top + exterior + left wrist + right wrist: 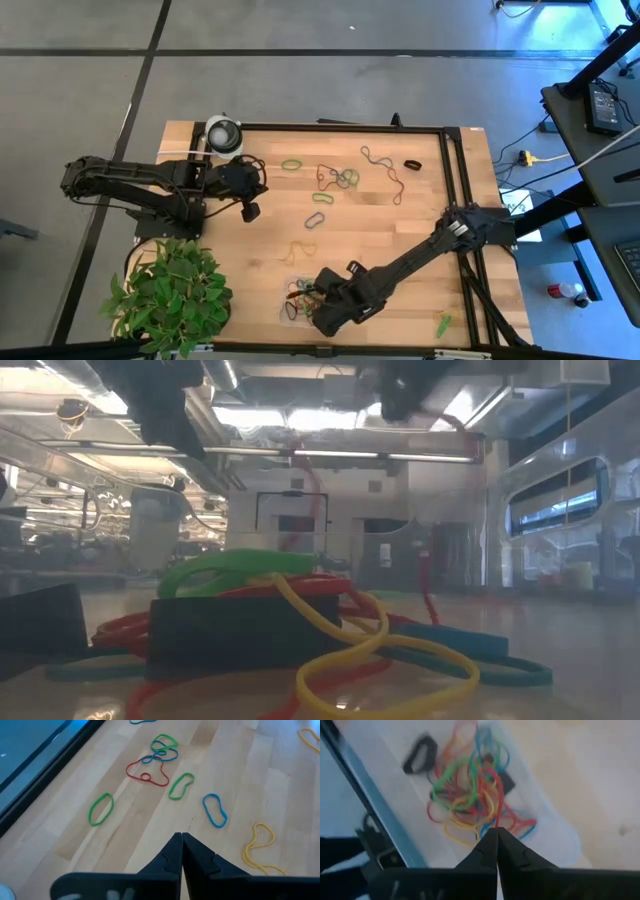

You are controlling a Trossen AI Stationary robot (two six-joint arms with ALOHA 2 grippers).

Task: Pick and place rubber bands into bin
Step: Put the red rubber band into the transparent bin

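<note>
The bin [288, 312], a clear shallow tray near the table's front edge, holds a tangle of red, green, yellow and blue rubber bands [470, 795] and a black one [420, 752]. My right gripper [496, 831] hangs just above that pile, shut on a red rubber band [495, 800]. My left gripper [181, 836] hovers shut and empty over the table's left half [250, 210]. Loose bands lie flat on the wood: green [101, 809], green [181, 786], blue [215, 810], yellow [259, 845] and a red-green-blue cluster [152, 762]. My right gripper pinches a red strand [495, 820] between its two fingertips, which point steeply down from above. The band hangs slack below the fingers, showing as a red thread [318, 500] in the low view, and its lower end reaches the pile in the bin.
A potted plant [170, 295] stands at the front left and a round white-and-grey object [224, 133] at the far left. Black frame rails [455, 180] run along the table's right and far sides. More bands lie far right [385, 172], [412, 163] and front right [443, 323].
</note>
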